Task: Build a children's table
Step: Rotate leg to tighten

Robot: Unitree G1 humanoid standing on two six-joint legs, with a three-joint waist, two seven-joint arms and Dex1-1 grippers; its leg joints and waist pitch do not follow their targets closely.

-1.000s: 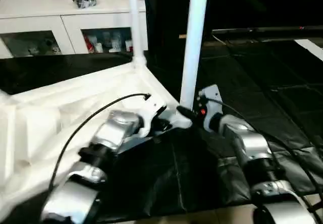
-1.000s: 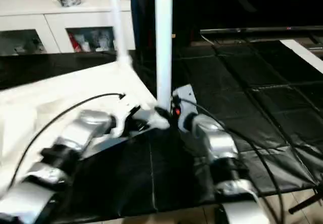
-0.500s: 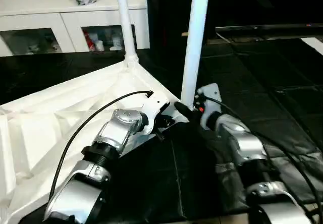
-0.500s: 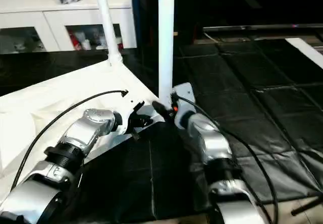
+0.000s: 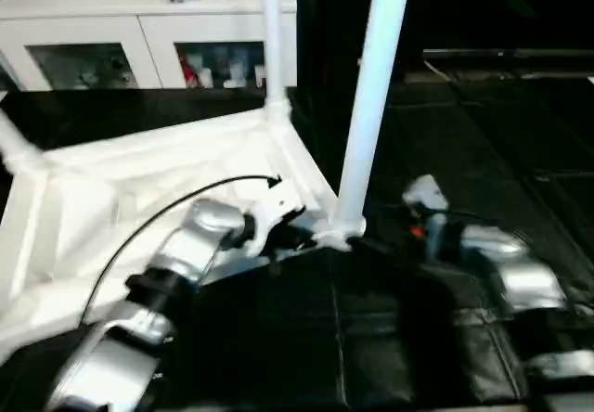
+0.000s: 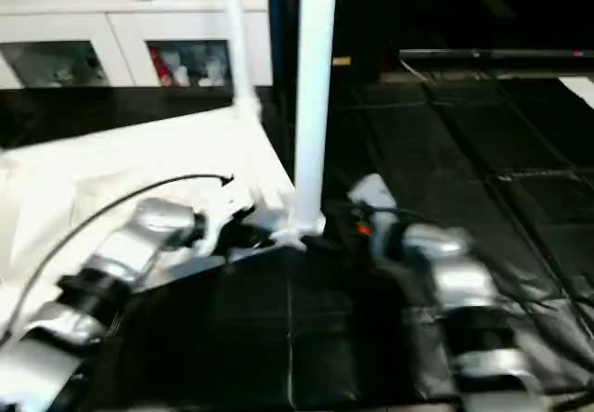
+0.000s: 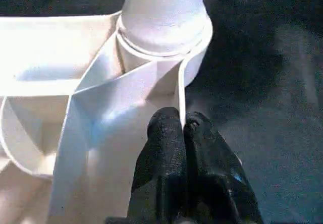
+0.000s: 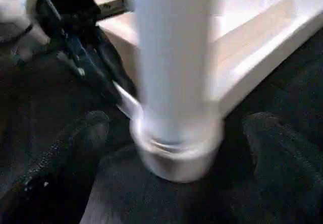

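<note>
The children's table point(image 5: 139, 180) lies upside down on the black floor mat point(image 6: 464, 161), ribbed underside up, in front of the white cabinet point(image 5: 139, 32). The near leg point(image 5: 371, 106) stands upright in its corner socket point(image 7: 164, 37). Your left gripper point(image 7: 182, 128) is clenched on the thin edge wall of the table just beside that socket; hold it firm so the top cannot slide. Your right gripper point(image 8: 166, 148) has its jaws released, one finger point(image 8: 65, 153) on each side of the leg's base and clear of it. Check the leg sits fully home and plumb before you draw the right arm away, and pull straight back so neither finger knocks it.
</note>
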